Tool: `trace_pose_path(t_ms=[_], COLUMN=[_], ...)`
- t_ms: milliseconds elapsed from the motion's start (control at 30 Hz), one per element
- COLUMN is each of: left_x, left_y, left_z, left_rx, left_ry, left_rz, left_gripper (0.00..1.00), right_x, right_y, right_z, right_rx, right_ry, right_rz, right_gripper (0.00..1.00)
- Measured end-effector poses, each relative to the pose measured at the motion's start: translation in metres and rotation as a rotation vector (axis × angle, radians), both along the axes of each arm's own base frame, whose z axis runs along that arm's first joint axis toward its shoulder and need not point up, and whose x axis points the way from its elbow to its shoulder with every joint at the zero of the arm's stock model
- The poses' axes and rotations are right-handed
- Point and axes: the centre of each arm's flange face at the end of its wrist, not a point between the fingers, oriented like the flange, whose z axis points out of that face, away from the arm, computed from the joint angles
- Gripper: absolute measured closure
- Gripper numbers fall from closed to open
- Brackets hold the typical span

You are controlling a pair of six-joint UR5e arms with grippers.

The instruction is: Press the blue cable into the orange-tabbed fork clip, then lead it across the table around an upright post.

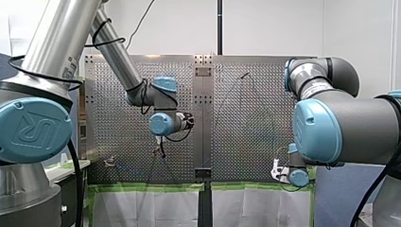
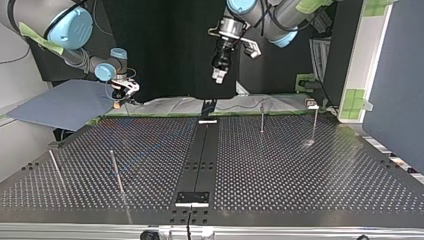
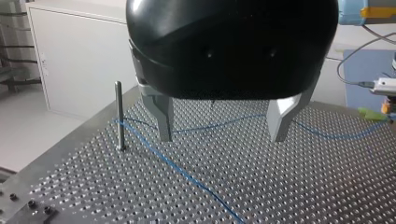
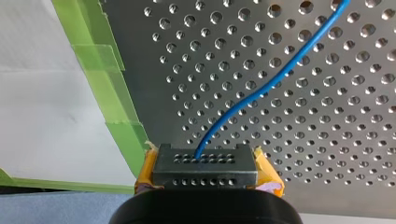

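The blue cable [image 3: 187, 173] lies on the perforated table [image 3: 299, 186] and bends around a thin upright post [image 3: 119, 116]. My left gripper [image 3: 222, 137] hangs open above it, its metal fingers [image 3: 164, 122] straddling a stretch of cable without touching it. From the post the cable runs toward my right gripper [image 4: 205, 175] at the table's taped edge. Its yellow pads [image 4: 267, 169] are shut on a black perforated block [image 4: 205, 163], out of which the cable [image 4: 261, 88] leads. In the top view my left gripper [image 2: 218, 76] is high over the far edge. A small clip [image 2: 312, 104] stands at the far right.
Several thin posts stand on the table: two at the top view's left [image 2: 116, 172] [image 2: 56, 167], two at the far right [image 2: 261, 118] [image 2: 315, 125]. Green tape [image 4: 114, 93] lines the edge by my right gripper [image 2: 122, 97]. A dark centre strip [image 2: 200, 155] splits the table.
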Motion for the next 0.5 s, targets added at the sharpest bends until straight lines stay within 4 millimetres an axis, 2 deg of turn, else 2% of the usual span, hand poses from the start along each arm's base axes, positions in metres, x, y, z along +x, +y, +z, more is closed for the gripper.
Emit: trace_pose_path(t_ms=[500], left_x=[-0.002], left_y=[0.049], left_z=[-0.028], left_rx=[0.038], left_ry=[-0.011], left_rz=[0.039], left_gripper=[0.02], right_x=[0.001], right_y=[0.000], right_z=[0.000], right_rx=[0.000], right_ry=[0.004], right_rz=[-0.001], right_gripper=[1.00])
